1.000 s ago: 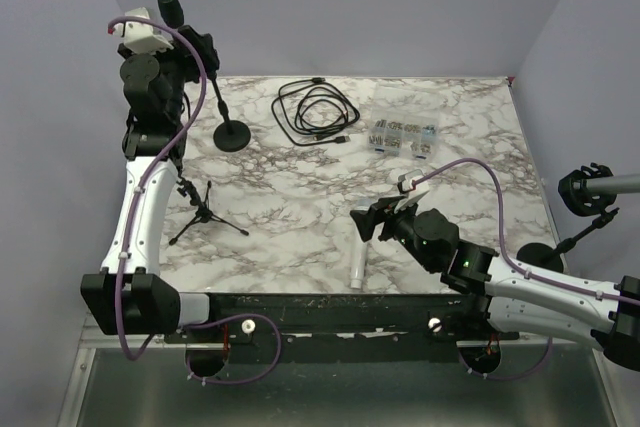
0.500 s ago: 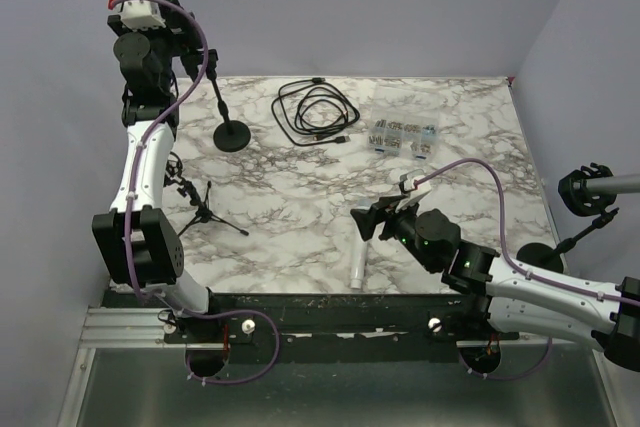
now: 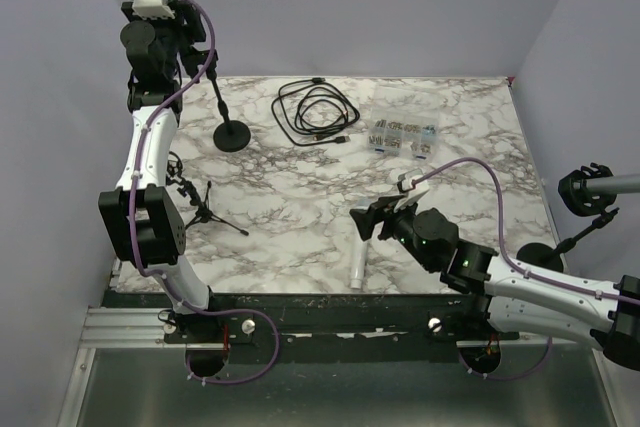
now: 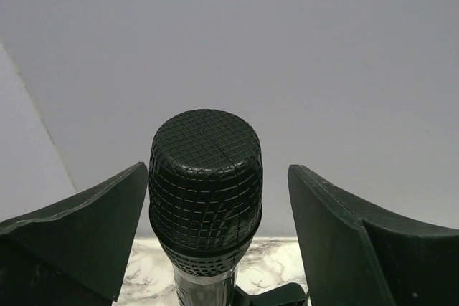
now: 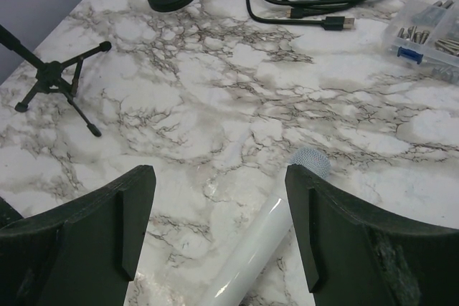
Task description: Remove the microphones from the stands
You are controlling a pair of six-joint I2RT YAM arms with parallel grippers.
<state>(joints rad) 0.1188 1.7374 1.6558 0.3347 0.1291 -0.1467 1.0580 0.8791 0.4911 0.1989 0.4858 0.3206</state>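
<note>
**Left gripper astride the microphone**

We see the left gripper raised at the table's far-left corner, its jaws open around the black microphone. The left finger lies just beside the head, and the right finger stands apart from it. The microphone sits upright atop the stand, whose round base rests on the marble table. The right gripper hovers low, jaws open, over a white microphone lying flat.

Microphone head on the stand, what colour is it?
Microphone head: black, grid-patterned; clearest in the left wrist view.
</note>
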